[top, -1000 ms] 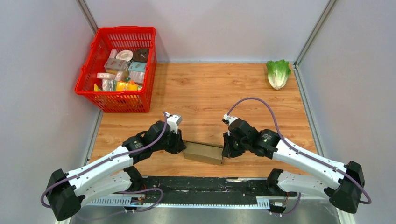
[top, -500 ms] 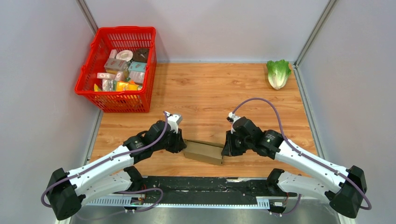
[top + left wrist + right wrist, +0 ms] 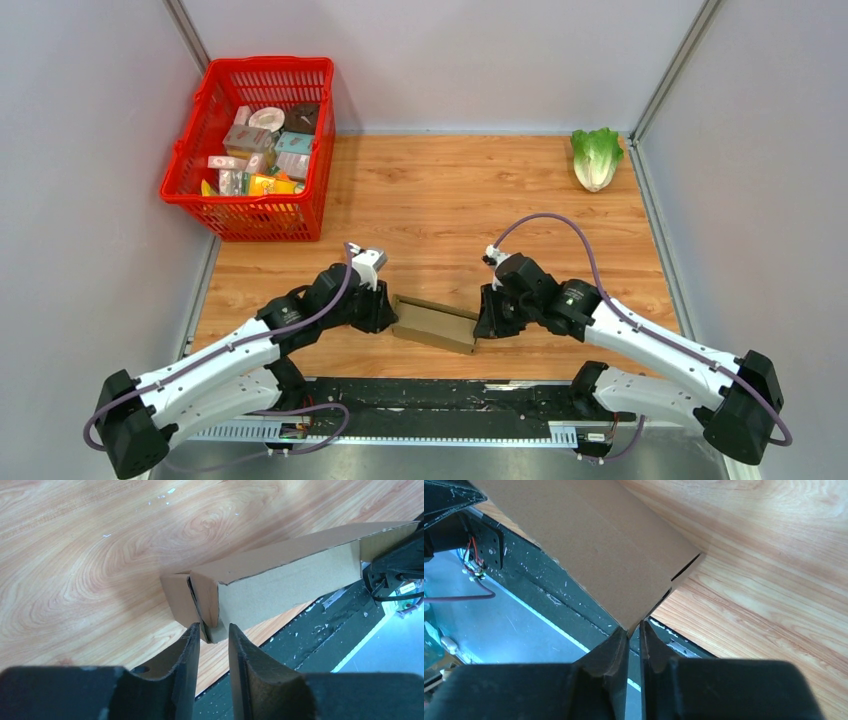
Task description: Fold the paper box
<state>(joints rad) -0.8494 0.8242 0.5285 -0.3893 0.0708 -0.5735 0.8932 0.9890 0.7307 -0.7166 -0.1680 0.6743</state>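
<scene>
The paper box, a shallow brown cardboard shape, lies near the table's front edge between my two arms. My left gripper is at its left end. In the left wrist view the box's end corner sits between the tips of that gripper, with a gap beside the right finger; the jaws are open. My right gripper is at the right end. In the right wrist view the box's corner just reaches the tips of that gripper, whose jaws stand a narrow slit apart.
A red basket full of small printed packages stands at the back left. A lettuce lies at the back right. A black rail runs along the front edge just below the box. Grey walls close in both sides.
Both grippers have parted their jaws slightly at the box's ends. The left arm has shifted a little and the box's top edge now stands a bit open.
</scene>
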